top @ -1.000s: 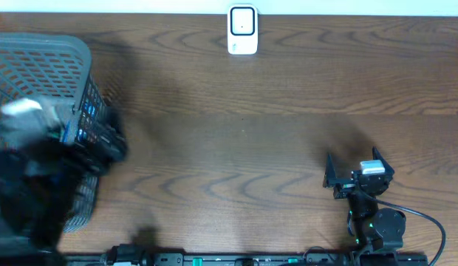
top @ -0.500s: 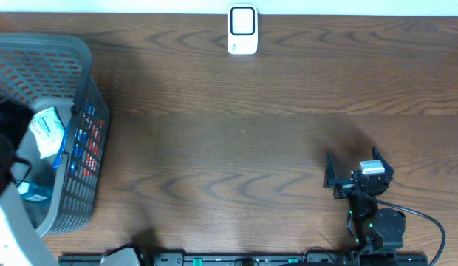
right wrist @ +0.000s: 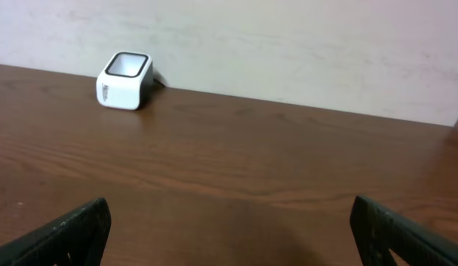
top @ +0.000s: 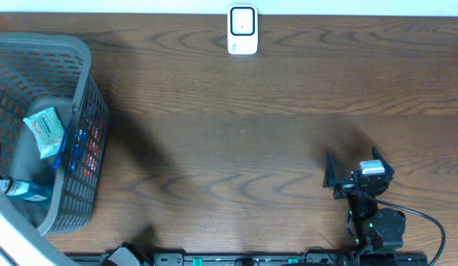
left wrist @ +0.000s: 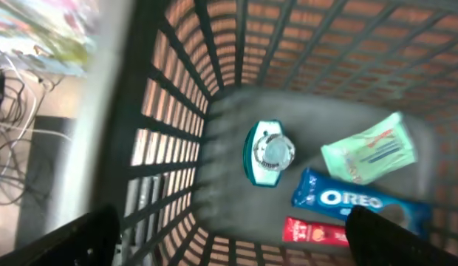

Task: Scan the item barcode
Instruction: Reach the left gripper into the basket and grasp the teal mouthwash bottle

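**While my left gripper [left wrist: 229, 222] and right gripper [right wrist: 229, 210] gape, the items lie in the basket [left wrist: 177, 111]**

Though my left wrist view is smeared, it shows both left fingers spread wide at the lower corners of the frame. They hold nothing, and the view looks down into the grey basket. Four items lie on the basket floor. A teal round-topped tub [left wrist: 267, 153] sits near the middle of the frame, with a pale green packet [left wrist: 369, 151] to its right. A blue Oreo pack [left wrist: 354, 201] lies just below that packet, and a red pack [left wrist: 314, 233] lies at the bottom edge, just under the Oreo pack (I cannot make out a barcode on any of them). From overhead, the basket fills the left edge of the frame.

My right gripper is also wide and empty, low over the brown table [right wrist: 236, 170]. In the overhead view it sits at the lower right, well apart from the basket. The white scanner [right wrist: 125, 80] stands at the upper left of my right wrist view, by the wall. Overhead it is at the top centre, well apart from the right gripper and from the basket.
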